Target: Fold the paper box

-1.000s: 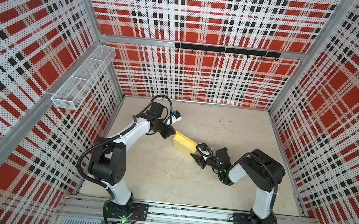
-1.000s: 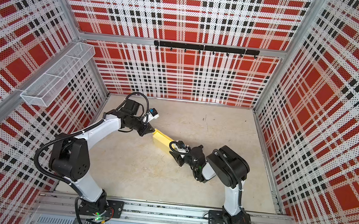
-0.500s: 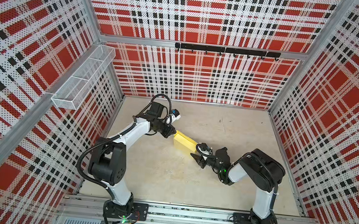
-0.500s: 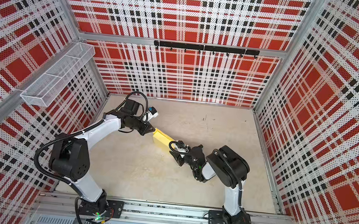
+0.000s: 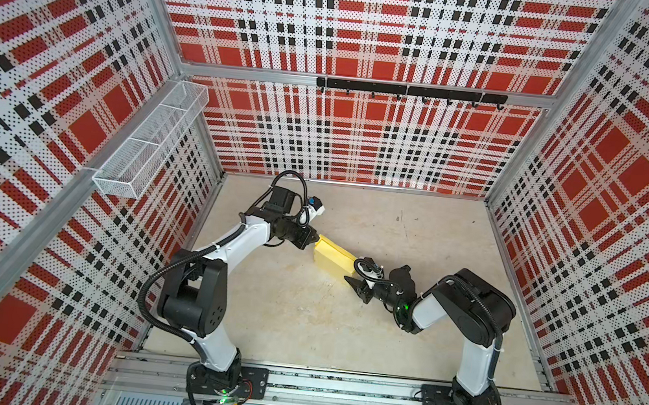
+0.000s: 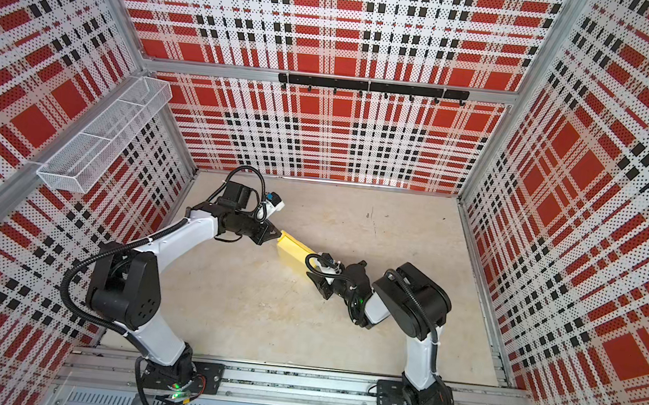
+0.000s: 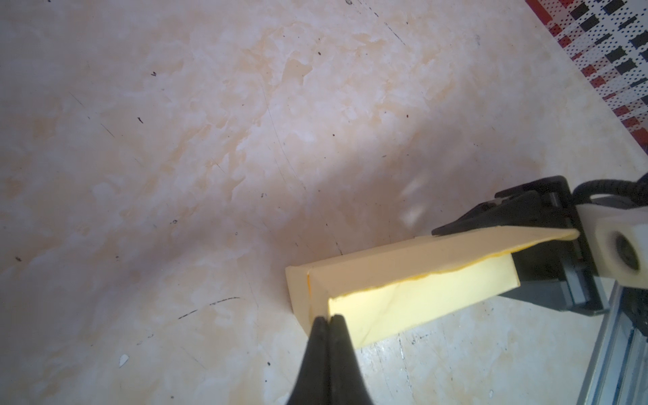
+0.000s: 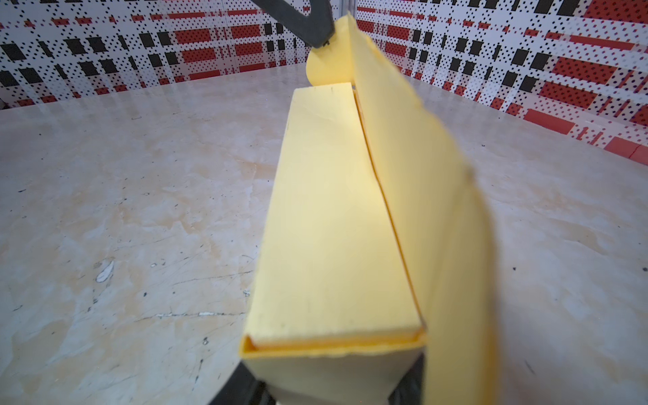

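Yellow paper box (image 5: pixel 332 258) bridges left fingers (image 7: pixel 317 350), pinched on its flap, and right fingers (image 7: pixel 508 214) clamping the other end.

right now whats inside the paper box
Under the half-raised flap of the paper box only its own pale yellow panel shows, no contents. The space below that panel is covered.

We log the left arm (image 5: pixel 247 238) and right arm (image 5: pixel 424 310) stretched low, wrists facing each other near the middle. Our left gripper (image 5: pixel 313 238) has its fingers (image 7: pixel 317 350) pinched tight on one end of the paper box (image 5: pixel 333 256). Our right gripper (image 5: pixel 354 273) has jaws part-spread, clamping the opposite end.
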Action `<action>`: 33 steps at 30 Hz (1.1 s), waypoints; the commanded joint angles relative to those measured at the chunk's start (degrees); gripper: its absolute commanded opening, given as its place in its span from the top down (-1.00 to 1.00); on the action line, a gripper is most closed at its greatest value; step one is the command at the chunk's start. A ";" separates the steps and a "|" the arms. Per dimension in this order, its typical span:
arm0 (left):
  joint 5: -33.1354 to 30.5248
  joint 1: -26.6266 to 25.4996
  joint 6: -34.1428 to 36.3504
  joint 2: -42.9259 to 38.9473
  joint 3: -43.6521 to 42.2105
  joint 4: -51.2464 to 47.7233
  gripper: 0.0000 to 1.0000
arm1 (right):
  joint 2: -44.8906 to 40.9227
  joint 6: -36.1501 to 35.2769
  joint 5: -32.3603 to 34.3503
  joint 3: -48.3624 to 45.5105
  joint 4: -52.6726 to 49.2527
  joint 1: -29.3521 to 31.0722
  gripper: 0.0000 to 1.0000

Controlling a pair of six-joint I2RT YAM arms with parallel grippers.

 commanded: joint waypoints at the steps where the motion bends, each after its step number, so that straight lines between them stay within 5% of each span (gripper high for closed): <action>1: 1.61 -0.30 -1.07 -1.66 -1.37 0.86 0.97 | 0.73 -1.80 1.39 1.00 -1.37 -0.12 0.13; 14: -0.03 -0.90 -0.45 -2.14 -5.01 4.15 1.00 | -0.37 -2.48 1.23 1.57 -3.04 -1.21 0.00; 25: 1.21 -0.37 -9.11 -3.50 -4.50 5.26 1.00 | -0.63 -4.74 0.86 2.98 -5.70 -1.73 0.09; 33: 5.61 0.18 -12.95 -3.14 -4.23 6.40 1.00 | -0.95 -6.73 1.35 3.29 -6.68 -1.89 -0.10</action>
